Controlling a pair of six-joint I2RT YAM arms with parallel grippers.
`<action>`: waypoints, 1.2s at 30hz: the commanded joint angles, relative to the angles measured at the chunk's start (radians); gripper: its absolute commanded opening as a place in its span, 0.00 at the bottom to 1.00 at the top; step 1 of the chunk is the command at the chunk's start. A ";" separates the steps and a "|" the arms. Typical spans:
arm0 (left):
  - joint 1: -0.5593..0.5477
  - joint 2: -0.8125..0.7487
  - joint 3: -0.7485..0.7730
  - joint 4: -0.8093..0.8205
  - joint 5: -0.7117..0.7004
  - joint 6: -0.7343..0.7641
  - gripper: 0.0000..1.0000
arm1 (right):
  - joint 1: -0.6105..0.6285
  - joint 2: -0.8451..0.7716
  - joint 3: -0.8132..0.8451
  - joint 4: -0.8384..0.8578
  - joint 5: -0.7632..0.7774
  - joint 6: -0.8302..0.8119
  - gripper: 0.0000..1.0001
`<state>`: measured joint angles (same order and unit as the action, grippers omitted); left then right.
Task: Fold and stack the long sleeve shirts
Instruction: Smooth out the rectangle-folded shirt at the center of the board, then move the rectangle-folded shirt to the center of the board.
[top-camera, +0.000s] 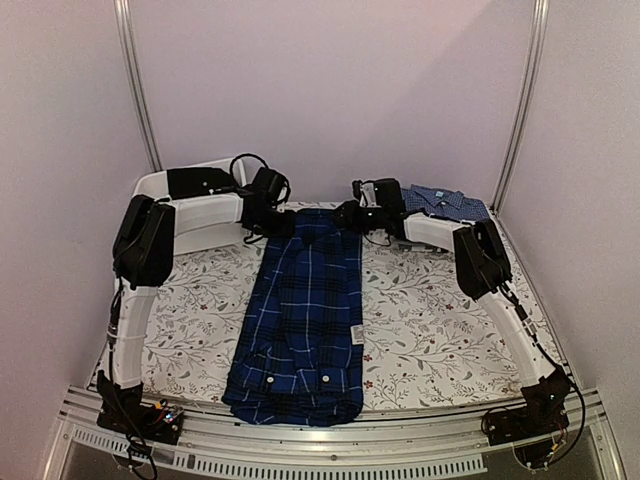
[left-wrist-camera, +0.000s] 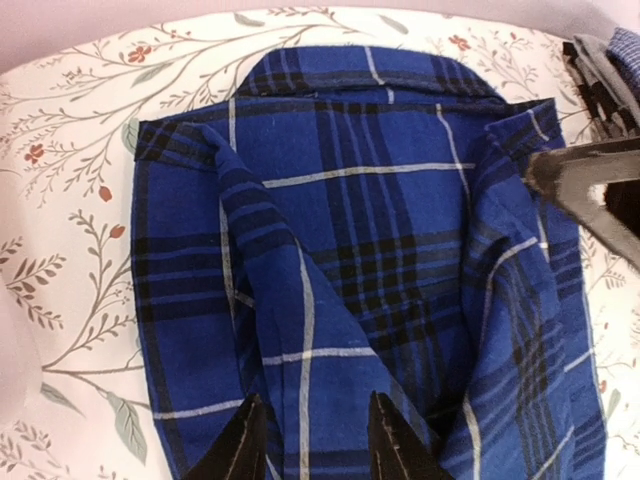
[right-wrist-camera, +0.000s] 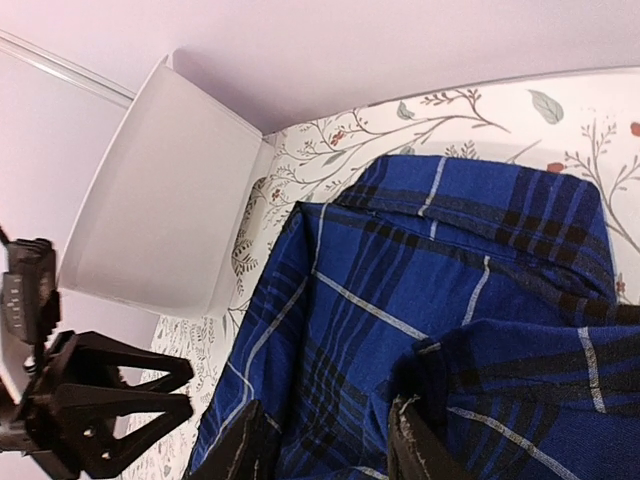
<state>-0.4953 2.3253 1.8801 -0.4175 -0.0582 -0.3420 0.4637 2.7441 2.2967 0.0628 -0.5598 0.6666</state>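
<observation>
Blue plaid shirt (top-camera: 300, 320) lies along the table (top-camera: 430, 310), sides folded in; right gripper (right-wrist-camera: 325, 440) parted above its collar end, left gripper (left-wrist-camera: 318, 440) straddling a cloth ridge, grip unclear, so an uneven pull could undo those folds.

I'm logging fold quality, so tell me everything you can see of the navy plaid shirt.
The navy plaid shirt, woven-looking cloth in navy and royal blue with thin white lines, lies on the floral table, sides folded inward into a long strip, collar far, hem near. A white tag shows at its right edge. The left end effector and right end effector sit over its collar end.
</observation>
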 joint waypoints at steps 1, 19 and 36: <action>-0.035 -0.104 -0.039 0.009 -0.019 0.016 0.35 | 0.001 0.037 0.020 -0.001 0.030 0.028 0.40; -0.093 -0.067 -0.099 0.029 0.084 -0.004 0.31 | 0.020 0.083 0.037 0.022 0.046 0.076 0.30; -0.090 0.009 -0.168 0.046 0.078 -0.019 0.29 | 0.018 0.045 0.035 0.058 0.072 0.105 0.00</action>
<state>-0.5846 2.3085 1.7229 -0.3809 0.0284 -0.3519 0.4797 2.8075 2.3047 0.0948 -0.5068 0.7685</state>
